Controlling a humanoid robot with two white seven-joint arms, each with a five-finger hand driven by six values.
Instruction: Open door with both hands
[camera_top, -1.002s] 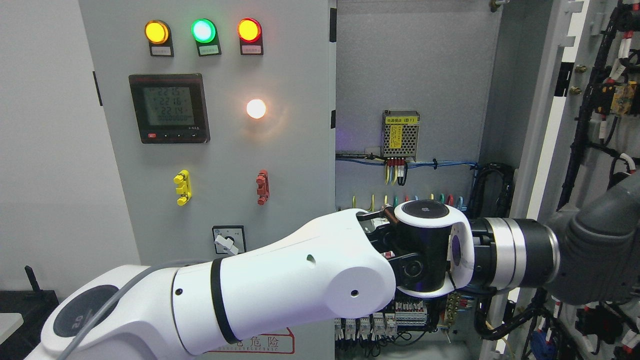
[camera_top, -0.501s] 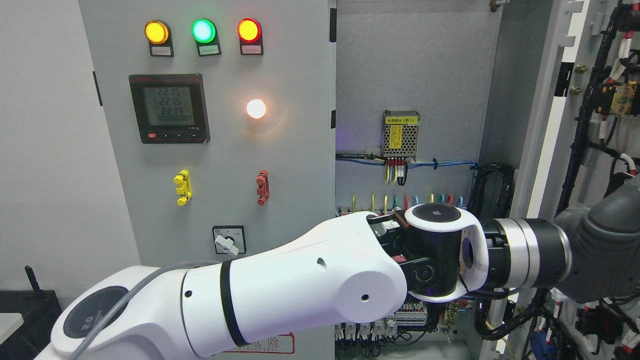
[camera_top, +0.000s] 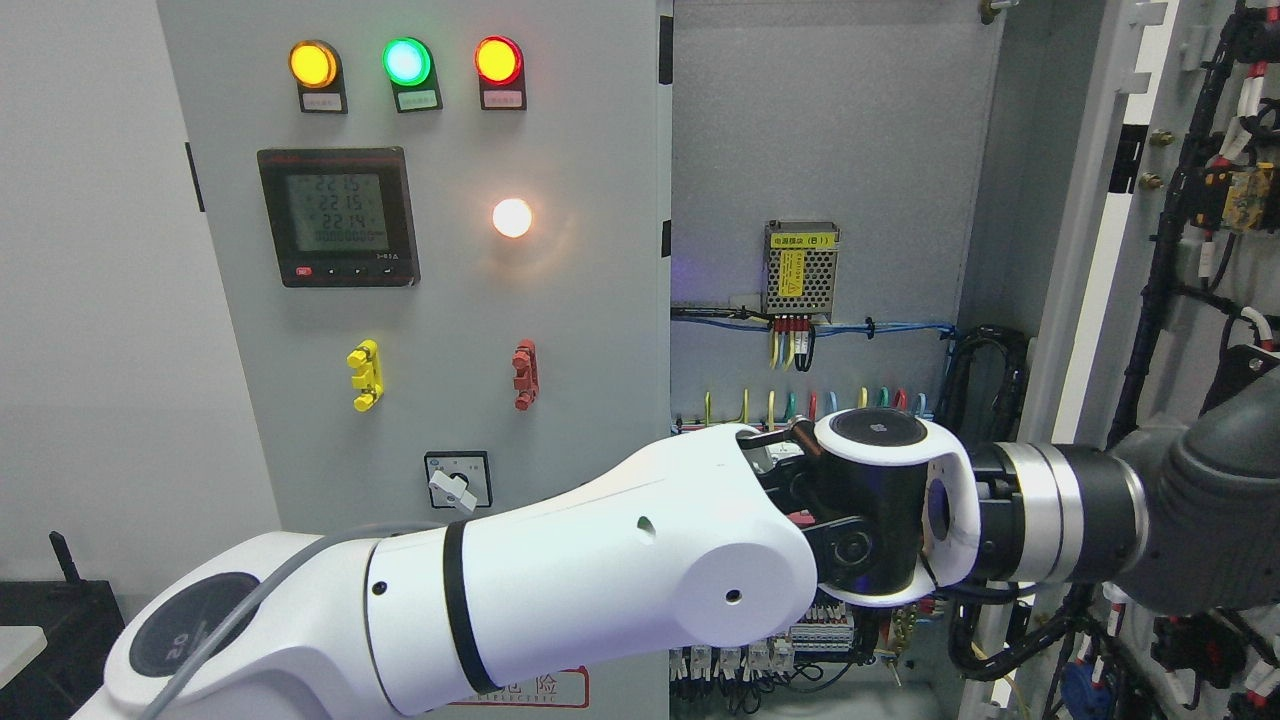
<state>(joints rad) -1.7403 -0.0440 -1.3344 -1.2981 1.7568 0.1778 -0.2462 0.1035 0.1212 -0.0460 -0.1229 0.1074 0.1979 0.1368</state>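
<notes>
Your left arm (camera_top: 560, 590) shifts right, door (camera_top: 1180, 250) staying still; cabinet (camera_top: 820, 150) exposed. Left hand (camera_top: 1215, 520) grip: cannot tell. Nearly open.

We record a grey cabinet panel (camera_top: 590, 330) carrying amber (camera_top: 313, 64), green (camera_top: 406, 61) and red (camera_top: 498, 60) lamps at upper left, with a black-framed meter (camera_top: 337, 217) below. Lower on the panel we note a yellow handle (camera_top: 365, 375) and a red handle (camera_top: 525, 375). Across the frame's bottom, the left arm (camera_top: 560, 580) is white with black bands; its hand (camera_top: 1215, 520) is dark grey.
</notes>
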